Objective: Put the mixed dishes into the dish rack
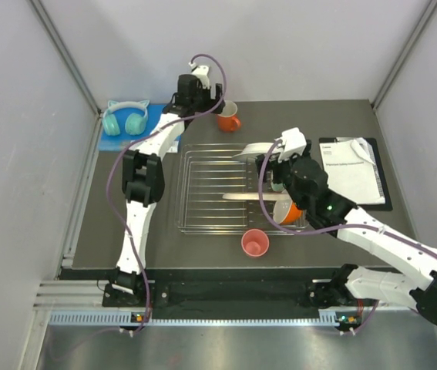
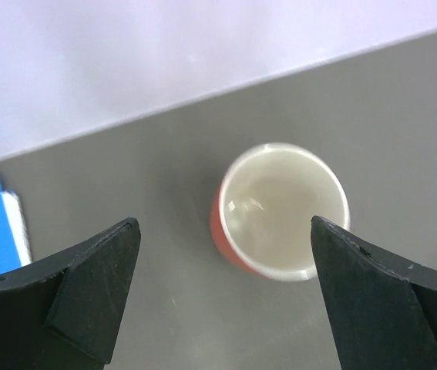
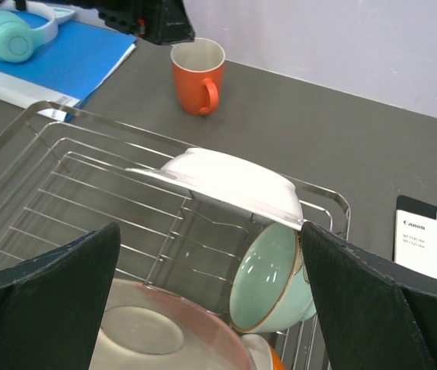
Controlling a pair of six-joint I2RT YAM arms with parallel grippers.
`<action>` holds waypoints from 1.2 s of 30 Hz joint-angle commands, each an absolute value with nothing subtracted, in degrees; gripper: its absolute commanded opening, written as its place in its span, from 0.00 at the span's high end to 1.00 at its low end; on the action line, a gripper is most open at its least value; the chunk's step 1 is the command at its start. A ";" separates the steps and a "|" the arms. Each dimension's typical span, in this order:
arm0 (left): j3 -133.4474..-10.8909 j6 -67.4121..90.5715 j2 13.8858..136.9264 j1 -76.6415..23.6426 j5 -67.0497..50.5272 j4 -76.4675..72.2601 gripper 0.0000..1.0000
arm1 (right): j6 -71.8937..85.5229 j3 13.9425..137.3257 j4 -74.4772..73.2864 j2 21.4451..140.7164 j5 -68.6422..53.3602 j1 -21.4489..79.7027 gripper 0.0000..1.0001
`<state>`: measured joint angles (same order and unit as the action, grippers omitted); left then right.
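mug: orange handled mug [image 2: 280,212] upright just beyond dish rack [image 1: 203,193] far rim | left gripper [image 2: 222,231] above it, jaws wide apart, empty | right gripper [image 3: 209,231] likewise, over rack | handling: likely rigid, glazed-slick, chippable; pinch across rim wall

We see the left arm [image 1: 145,177] stretched toward the orange mug [image 1: 228,118], which stands upright on the table [image 1: 110,223] just beyond the far rim of the dish rack [image 1: 210,185]. The pink cup [image 1: 255,243] stands outside the rack's near rim. 1 white plate [image 1: 250,151] leans in the rack beside the right arm [image 1: 372,235].
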<state>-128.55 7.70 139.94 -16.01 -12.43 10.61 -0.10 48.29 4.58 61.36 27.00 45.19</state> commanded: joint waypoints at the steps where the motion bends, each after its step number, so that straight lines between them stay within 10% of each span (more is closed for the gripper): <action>1: -134.03 2.92 144.22 -18.01 -1.33 9.14 0.04 | 2.02 48.17 6.68 57.58 25.93 44.56 0.00; 12: -134.03 -1.84 148.27 -19.60 1.76 9.58 0.05 | 2.81 47.46 4.13 53.35 27.16 43.95 0.00; 30: -130.52 -0.36 147.40 -19.34 -3.43 9.58 1.00 | 3.08 48.52 2.81 53.79 27.16 42.54 0.00; 36: -126.83 6.40 142.14 -17.76 -4.75 9.67 1.00 | 3.08 47.90 2.72 54.75 26.28 41.66 0.03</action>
